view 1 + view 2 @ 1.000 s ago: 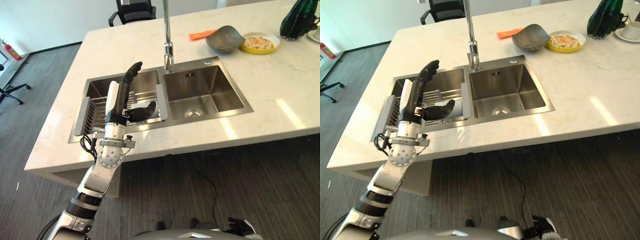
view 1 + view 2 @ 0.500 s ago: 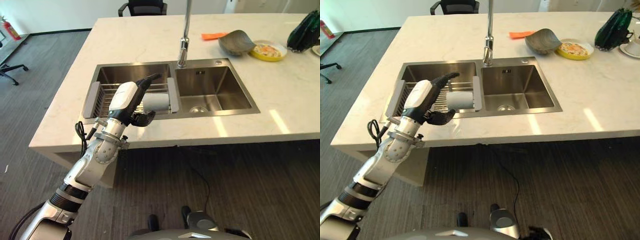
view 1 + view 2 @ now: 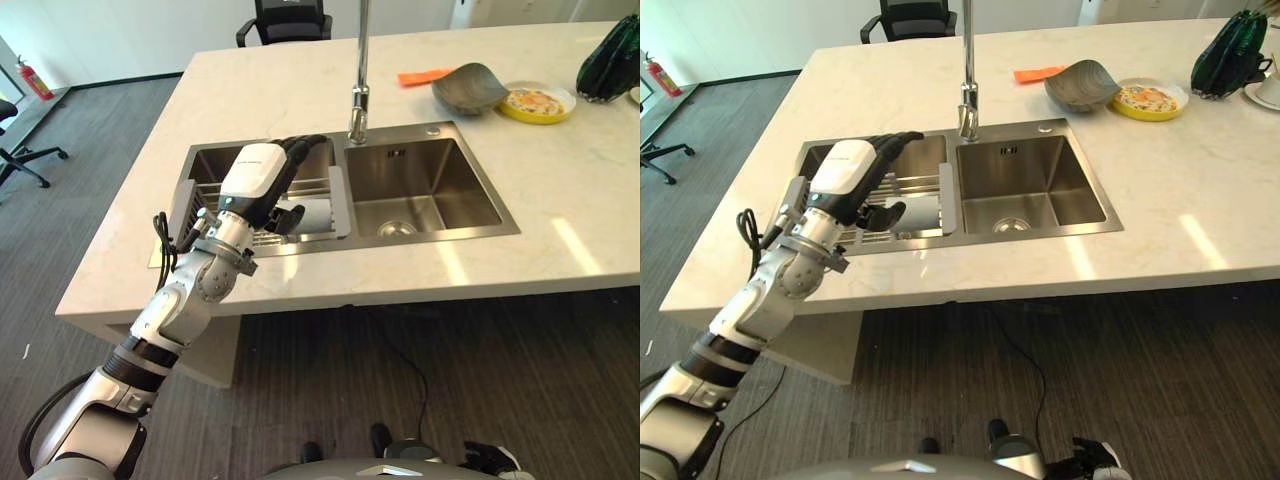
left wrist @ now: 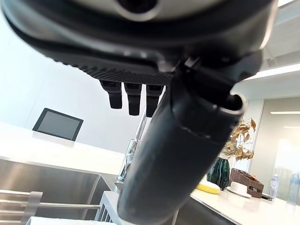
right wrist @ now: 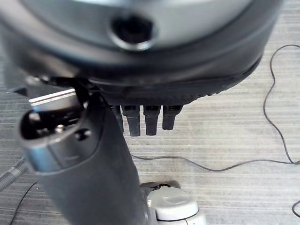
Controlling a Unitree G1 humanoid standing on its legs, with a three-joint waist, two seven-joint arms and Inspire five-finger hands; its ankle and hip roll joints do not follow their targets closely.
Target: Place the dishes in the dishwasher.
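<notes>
Steel sink [image 3: 425,195] — two basins (one cup [image 3: 312,213]); left hand [image 3: 262,180] open above.

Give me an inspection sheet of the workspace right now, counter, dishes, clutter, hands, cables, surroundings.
Surface: pale marble counter with a steel double sink.
Job's things: white cup lying on the wire rack in the sink's left basin; grey bowl and yellow plate at the counter's far right.
Clutter: orange cloth; dark green ribbed vase.
Hands: left hand open above the rack; right hand open, low over the floor.
Cables: black cable on the floor under the counter; another looped beside the left wrist.
Surroundings: black office chair; red fire extinguisher.
</notes>
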